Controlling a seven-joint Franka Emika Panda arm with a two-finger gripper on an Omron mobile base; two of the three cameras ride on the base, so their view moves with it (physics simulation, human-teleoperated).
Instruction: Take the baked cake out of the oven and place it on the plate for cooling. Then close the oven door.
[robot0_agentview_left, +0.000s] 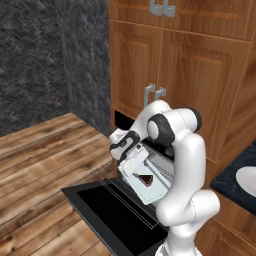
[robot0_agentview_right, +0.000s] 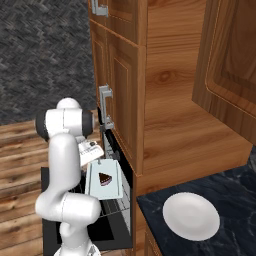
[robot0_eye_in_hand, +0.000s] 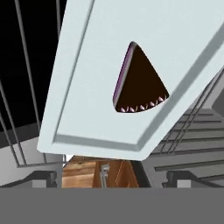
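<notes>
A wood-plank floor (robot0_agentview_left: 35, 165) and a dark stone-patterned wall (robot0_agentview_left: 30, 60) back a run of wooden cabinets (robot0_agentview_left: 200, 75). Low in that run sits one black oven (robot0_agentview_right: 112, 150), its one oven door (robot0_agentview_left: 110, 212) dropped flat and open toward the floor. One wire rack (robot0_agentview_right: 117, 207) is slid out over the door and carries one pale flat tray (robot0_agentview_right: 95, 187). On the tray lies the one baked cake (robot0_agentview_right: 104, 179), a small dark brown wedge with a purple edge and white flecks along its rim. The gripper (robot0_agentview_left: 134, 161) hangs just above the tray; in the hand view its two fingertips (robot0_eye_in_hand: 43, 179) stand wide apart, holding nothing, with the cake (robot0_eye_in_hand: 138, 81) ahead of them. Farther right, one white plate (robot0_agentview_right: 191, 216) rests bare on the dark counter (robot0_agentview_right: 235, 200).
</notes>
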